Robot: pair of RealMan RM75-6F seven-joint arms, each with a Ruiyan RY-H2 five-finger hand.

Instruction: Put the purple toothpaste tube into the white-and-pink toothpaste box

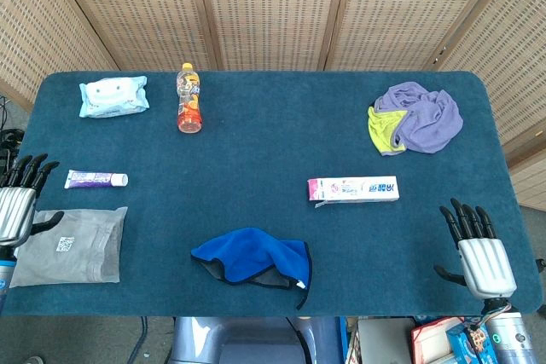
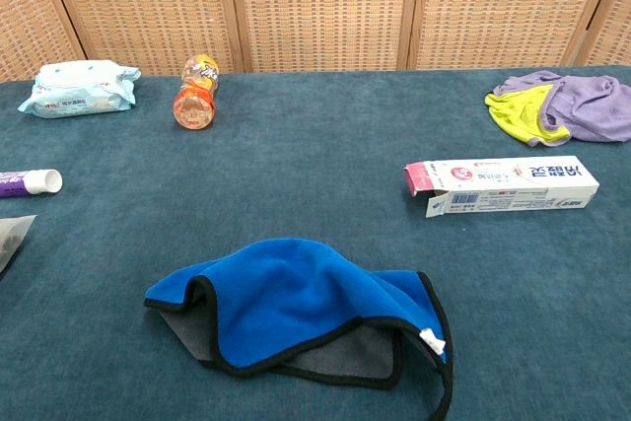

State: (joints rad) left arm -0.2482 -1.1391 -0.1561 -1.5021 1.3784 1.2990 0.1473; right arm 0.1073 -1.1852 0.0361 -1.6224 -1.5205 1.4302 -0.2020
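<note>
Purple toothpaste tube [image 1: 95,179]: small, purple body with white cap, lying flat on blue worktop [image 1: 256,168] near its left edge, long axis left-right, cap pointing toward centre; in chest view only cap end shows at left frame edge. White-and-pink toothpaste box [image 1: 353,189]: long carton, white with pink left end and blue lettering toward right end, lying flat on right half of worktop, long axis left-right; pink end flap hangs open. Tube and box well apart, untouched.
</note>
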